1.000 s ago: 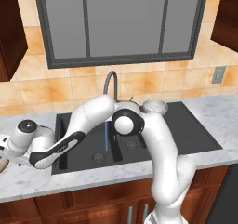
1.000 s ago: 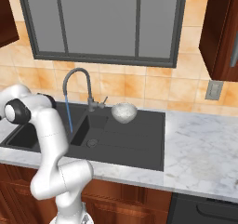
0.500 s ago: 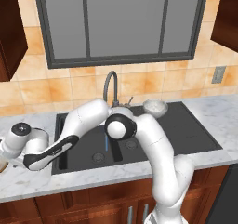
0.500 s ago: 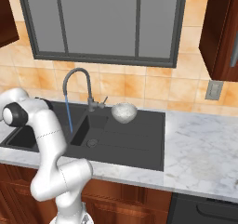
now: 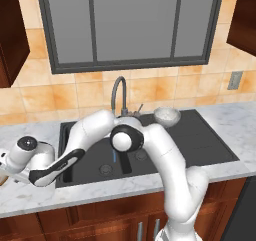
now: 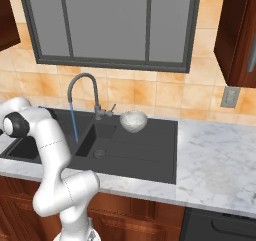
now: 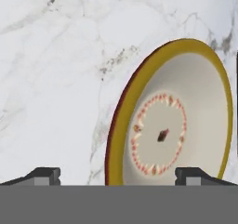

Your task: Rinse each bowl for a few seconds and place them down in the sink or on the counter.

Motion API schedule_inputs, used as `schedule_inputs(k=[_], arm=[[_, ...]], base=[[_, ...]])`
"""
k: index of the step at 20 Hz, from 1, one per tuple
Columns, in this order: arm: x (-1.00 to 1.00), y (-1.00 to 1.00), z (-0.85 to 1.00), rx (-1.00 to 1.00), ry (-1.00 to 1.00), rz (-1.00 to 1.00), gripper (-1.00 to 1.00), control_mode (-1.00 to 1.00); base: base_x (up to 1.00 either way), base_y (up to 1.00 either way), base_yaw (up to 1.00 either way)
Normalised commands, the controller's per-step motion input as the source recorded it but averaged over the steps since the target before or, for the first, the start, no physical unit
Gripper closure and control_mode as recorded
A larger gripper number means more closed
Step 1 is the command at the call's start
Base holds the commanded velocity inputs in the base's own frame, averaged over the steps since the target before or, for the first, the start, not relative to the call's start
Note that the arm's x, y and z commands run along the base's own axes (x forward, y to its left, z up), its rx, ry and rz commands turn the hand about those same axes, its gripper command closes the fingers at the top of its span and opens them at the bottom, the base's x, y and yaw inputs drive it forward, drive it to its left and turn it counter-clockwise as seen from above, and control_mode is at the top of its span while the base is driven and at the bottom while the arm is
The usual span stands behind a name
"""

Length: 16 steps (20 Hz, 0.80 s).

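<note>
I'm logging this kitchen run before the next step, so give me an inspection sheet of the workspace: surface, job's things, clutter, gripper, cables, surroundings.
Surface: white marble counter around a dark sink.
Job's things: speckled bowl stands on the sink's back edge beside the tap; water runs from the tap into the basin. Tan-rimmed bowl lies on the counter left of the sink, empty, a ring pattern inside.
Clutter: nothing seen.
Gripper: gripper open over the tan-rimmed bowl, one tip over the marble, the other over the bowl's inside; holds nothing.
Cables: nothing seen.
Surroundings: window, tan tile backsplash, wall outlet, dark wood cabinets.
</note>
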Motion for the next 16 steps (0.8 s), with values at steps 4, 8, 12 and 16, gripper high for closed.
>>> schedule_inputs(k=[4,8,12,16], arm=[[0.16,0.18,-0.22,0.01,0.0,-0.02,1.0,-1.0],[0.12,0.17,-0.13,0.0,0.0,-0.02,1.0,-1.0],[0.08,0.07,-0.12,0.0,0.0,-0.01,1.0,-1.0],[0.02,-0.01,-0.02,0.0,0.0,0.0,1.0,-1.0]], base=[[0.0,0.0,0.0],[0.0,0.0,0.0],[0.0,0.0,0.0],[0.0,0.0,0.0]])
